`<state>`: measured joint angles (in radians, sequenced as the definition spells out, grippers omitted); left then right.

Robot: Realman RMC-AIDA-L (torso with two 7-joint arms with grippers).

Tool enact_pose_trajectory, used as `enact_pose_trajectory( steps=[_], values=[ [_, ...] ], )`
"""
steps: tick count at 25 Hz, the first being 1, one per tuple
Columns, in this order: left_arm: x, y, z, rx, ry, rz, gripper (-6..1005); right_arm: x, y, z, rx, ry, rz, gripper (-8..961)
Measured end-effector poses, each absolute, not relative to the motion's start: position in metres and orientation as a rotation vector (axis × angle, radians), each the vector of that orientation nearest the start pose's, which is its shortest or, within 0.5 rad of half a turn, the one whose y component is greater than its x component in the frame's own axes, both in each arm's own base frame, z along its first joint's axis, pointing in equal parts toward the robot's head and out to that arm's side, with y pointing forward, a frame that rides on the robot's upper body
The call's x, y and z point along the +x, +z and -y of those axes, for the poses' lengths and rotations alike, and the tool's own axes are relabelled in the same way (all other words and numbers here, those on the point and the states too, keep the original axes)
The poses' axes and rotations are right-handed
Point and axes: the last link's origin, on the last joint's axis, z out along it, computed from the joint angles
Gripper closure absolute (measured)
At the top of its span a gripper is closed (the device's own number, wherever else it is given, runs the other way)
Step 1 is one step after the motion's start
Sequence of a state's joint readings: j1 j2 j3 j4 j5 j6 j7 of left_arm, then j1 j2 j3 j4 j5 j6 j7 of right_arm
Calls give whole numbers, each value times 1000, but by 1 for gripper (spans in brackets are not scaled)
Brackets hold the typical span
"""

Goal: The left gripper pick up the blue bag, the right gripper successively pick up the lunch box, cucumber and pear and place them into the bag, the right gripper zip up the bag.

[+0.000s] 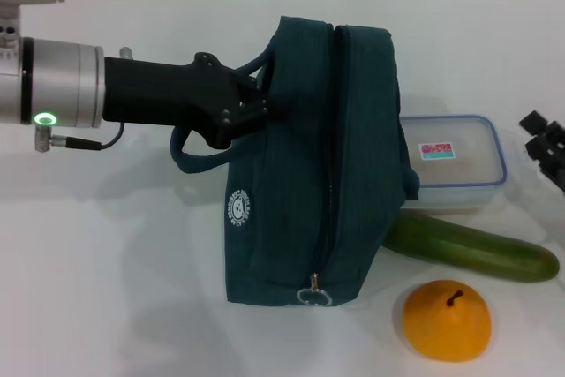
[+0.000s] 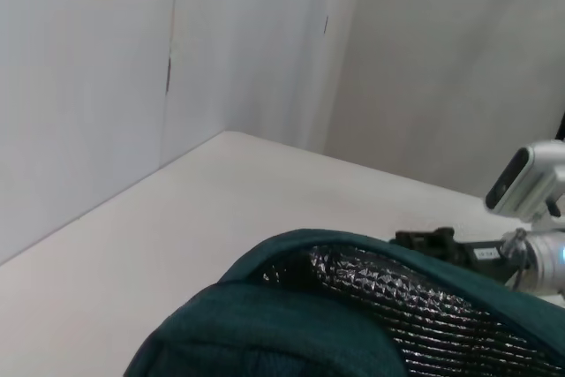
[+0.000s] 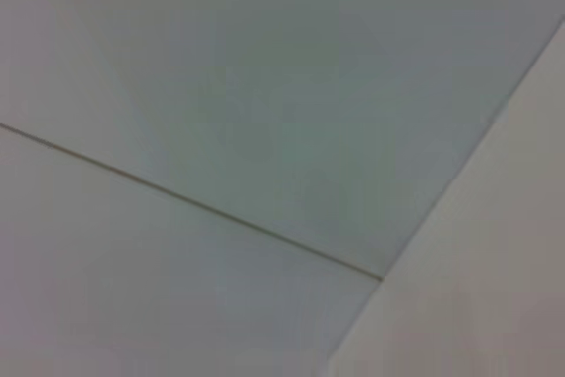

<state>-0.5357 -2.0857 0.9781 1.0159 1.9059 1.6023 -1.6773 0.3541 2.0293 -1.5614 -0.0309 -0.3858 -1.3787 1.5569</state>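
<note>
Currently my left gripper (image 1: 256, 103) is clamped on the fabric of the blue bag (image 1: 322, 174), at the bag's left side near the middle of the table (image 1: 106, 262). Bag stands on the table, zip pull (image 1: 313, 293) at its near end; a handle (image 1: 190, 158) hangs loose on the left. Left wrist view shows the top gaping, silver foil lining (image 2: 397, 302) visible. Lunch box (image 1: 455, 161) sits just right of the bag, toward the right edge, lid on. Cucumber (image 1: 472, 249) lies nearer than it, one end at the bag's side. Pear (image 1: 448, 320) is at the near right corner, apart from the cucumber. My right gripper (image 1: 547, 147) is at the right edge, can't tell how its fingers stand.
</note>
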Motion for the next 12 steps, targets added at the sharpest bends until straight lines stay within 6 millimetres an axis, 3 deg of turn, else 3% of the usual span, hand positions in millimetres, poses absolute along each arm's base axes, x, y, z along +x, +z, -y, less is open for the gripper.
enact_pose_trajectory(
  steps=[3, 12],
  values=[
    [-190, 17, -343, -2890, -623, 446, 955, 341, -27, -277, -1635, 1368, -1680, 236],
    [-192, 17, -341, -2881, -640, 442, 955, 327, -33, -287, -1718, 1360, -1684, 233]
  ],
)
